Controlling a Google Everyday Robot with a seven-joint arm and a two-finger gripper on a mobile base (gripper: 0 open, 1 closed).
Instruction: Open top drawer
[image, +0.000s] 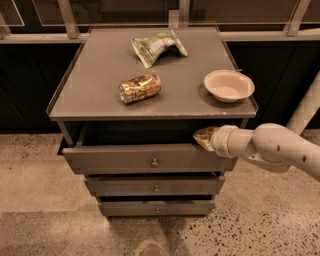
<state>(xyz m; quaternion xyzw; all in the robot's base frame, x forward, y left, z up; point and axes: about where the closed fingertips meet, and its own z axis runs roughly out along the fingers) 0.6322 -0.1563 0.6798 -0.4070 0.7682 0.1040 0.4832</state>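
Note:
The top drawer is the widest grey front, with a small round metal knob at its centre. It stands pulled out a little from the cabinet, with a dark gap above it. My gripper comes in from the right on a white arm and sits at the drawer's upper right edge, just under the cabinet top. Its tip reaches into the gap behind the drawer front.
Two narrower drawers sit below. On the grey cabinet top lie a tipped can, a green snack bag and a white bowl. Speckled floor lies in front; a railing runs behind.

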